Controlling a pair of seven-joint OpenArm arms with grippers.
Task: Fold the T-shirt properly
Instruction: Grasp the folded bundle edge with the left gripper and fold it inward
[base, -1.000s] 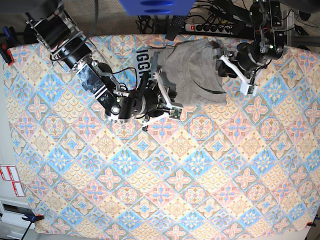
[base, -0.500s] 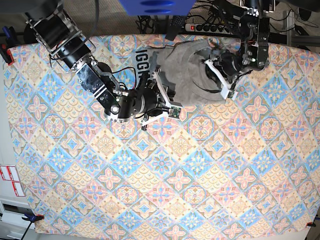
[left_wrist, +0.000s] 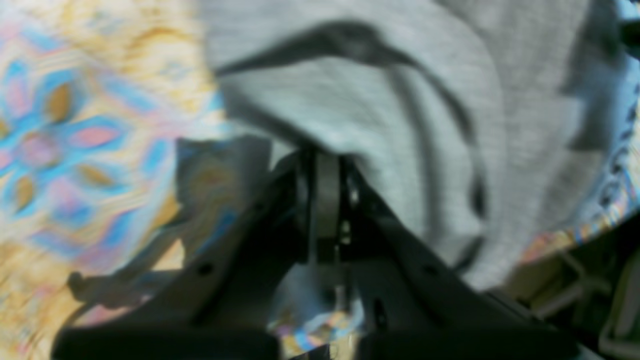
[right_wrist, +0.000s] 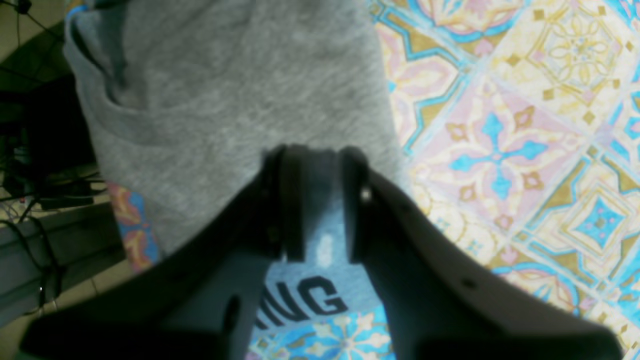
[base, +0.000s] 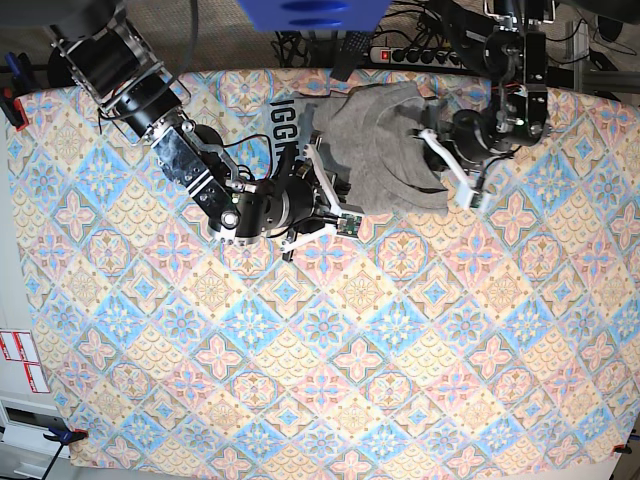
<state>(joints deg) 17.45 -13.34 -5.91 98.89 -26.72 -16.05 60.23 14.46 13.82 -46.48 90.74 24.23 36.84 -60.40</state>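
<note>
Left gripper (left_wrist: 322, 200): jaws pinched together, empty, above a grey fold of the T-shirt (left_wrist: 400, 115); view blurred
Right gripper (right_wrist: 315, 200): fingers narrowly apart, hovering empty above the shirt
T-shirt: bunched ahead of both grippers at the table's far edge, between the two arms
Lettering (right_wrist: 300, 302): under the right fingers, only partly readable
Tablecloth (base: 330, 350): beside and below both grippers; far edge cut off

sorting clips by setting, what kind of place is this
Probably a robotics lab bench, not a home: a table under a patterned tablecloth, a power strip with loose cables behind it, and clamps holding the cloth's edge.
</note>
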